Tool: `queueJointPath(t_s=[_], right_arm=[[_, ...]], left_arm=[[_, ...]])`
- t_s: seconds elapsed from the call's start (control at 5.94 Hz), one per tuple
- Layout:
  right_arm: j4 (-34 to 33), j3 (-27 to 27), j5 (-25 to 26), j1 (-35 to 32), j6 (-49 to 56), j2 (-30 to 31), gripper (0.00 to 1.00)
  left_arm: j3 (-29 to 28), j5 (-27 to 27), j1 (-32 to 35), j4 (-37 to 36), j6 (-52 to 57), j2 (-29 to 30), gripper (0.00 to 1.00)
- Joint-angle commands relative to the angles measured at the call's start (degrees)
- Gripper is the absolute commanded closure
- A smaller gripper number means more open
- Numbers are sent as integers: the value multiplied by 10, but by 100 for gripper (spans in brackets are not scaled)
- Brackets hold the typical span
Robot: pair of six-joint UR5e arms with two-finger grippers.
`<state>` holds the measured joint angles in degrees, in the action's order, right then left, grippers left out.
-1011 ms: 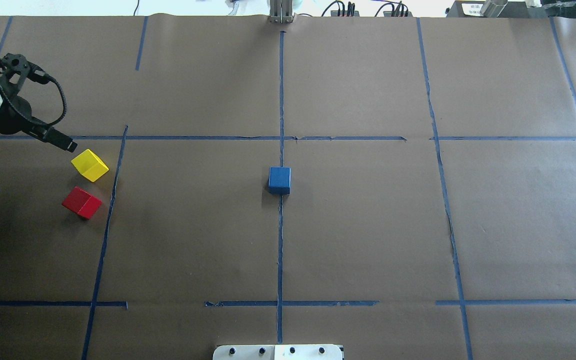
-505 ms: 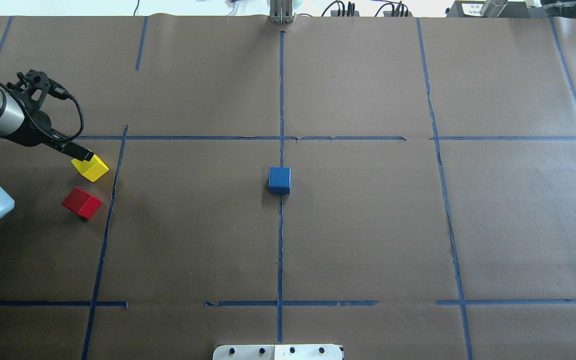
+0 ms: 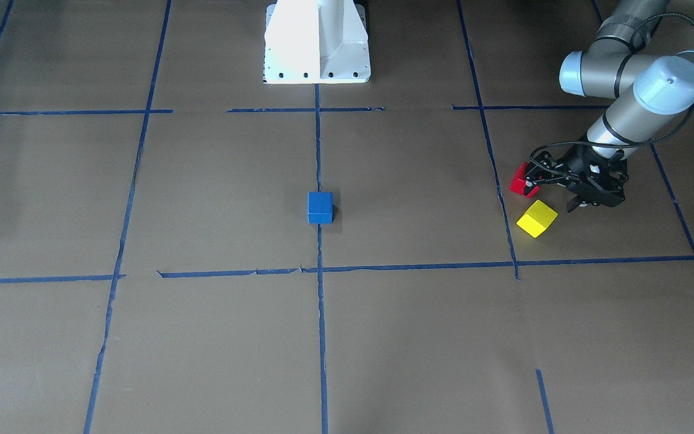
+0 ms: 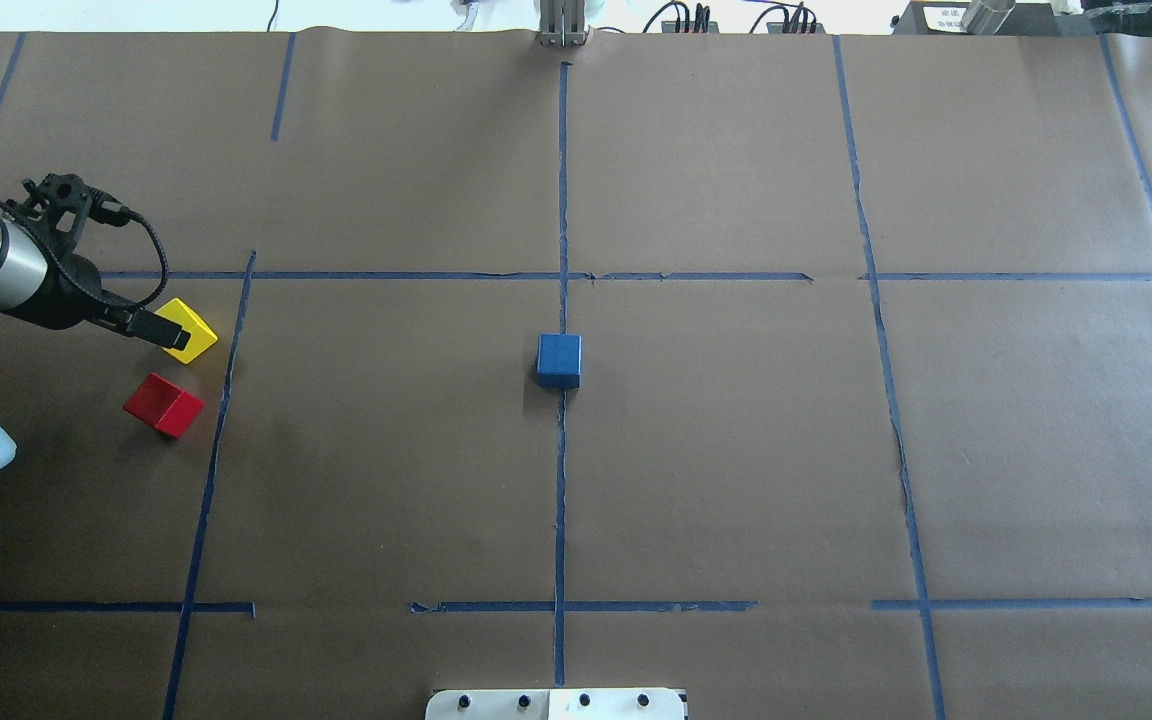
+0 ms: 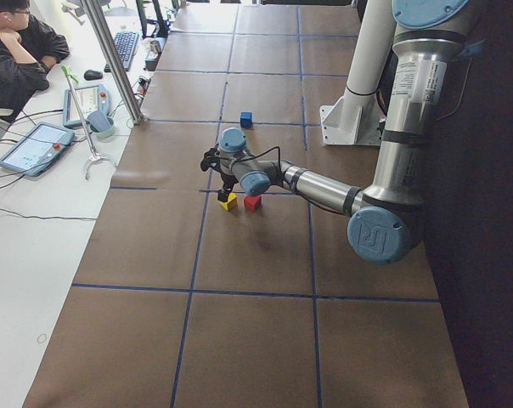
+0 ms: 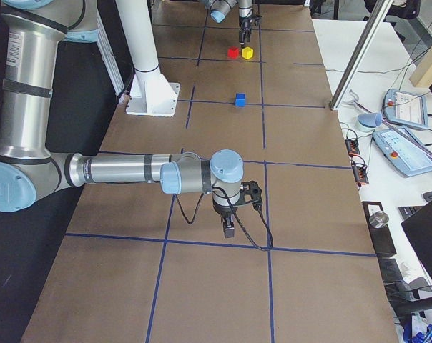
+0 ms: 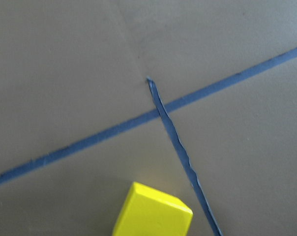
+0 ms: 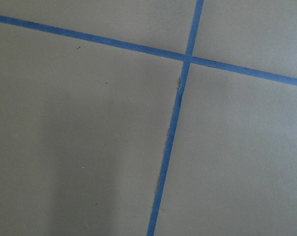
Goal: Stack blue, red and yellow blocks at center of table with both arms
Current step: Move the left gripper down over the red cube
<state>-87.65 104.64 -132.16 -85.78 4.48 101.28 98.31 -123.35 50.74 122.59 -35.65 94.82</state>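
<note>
The blue block (image 4: 559, 360) (image 3: 320, 207) sits on the centre tape line of the table (image 4: 736, 450). Far on my left lie the yellow block (image 4: 192, 334) (image 3: 537, 218) and the red block (image 4: 164, 404) (image 3: 522, 184), close together but apart. My left gripper (image 4: 168, 334) (image 3: 591, 204) hangs just above the table beside the yellow block; it is open. The left wrist view shows only the yellow block (image 7: 153, 212) at its bottom edge. My right gripper (image 6: 229, 229) hovers over bare table far on the right, state unclear.
The white pedestal (image 3: 317, 42) stands at the table's near edge. A metal post (image 5: 112, 59) rises at the far edge, with tablets and a seated person (image 5: 19, 51) at the desk beyond. Blue tape lines (image 4: 562, 480) cross the brown surface.
My left gripper has moved a little down and sideways, ending beside the yellow block. None of the blocks has moved.
</note>
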Motion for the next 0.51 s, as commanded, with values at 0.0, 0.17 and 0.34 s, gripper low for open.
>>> queueJointPath(t_s=[0.0,0.17,0.34], right_arm=[[0,-4,0,0,0,0,0],[0,-5,0,0,1,0,0],[0,-8,0,0,1,0,0]], left_arm=[[50,50,-51,-1,-54,-48,0],[48,65,-72,-1,-59,-48,0],[42,72,-81,-1,-57,-47,0]])
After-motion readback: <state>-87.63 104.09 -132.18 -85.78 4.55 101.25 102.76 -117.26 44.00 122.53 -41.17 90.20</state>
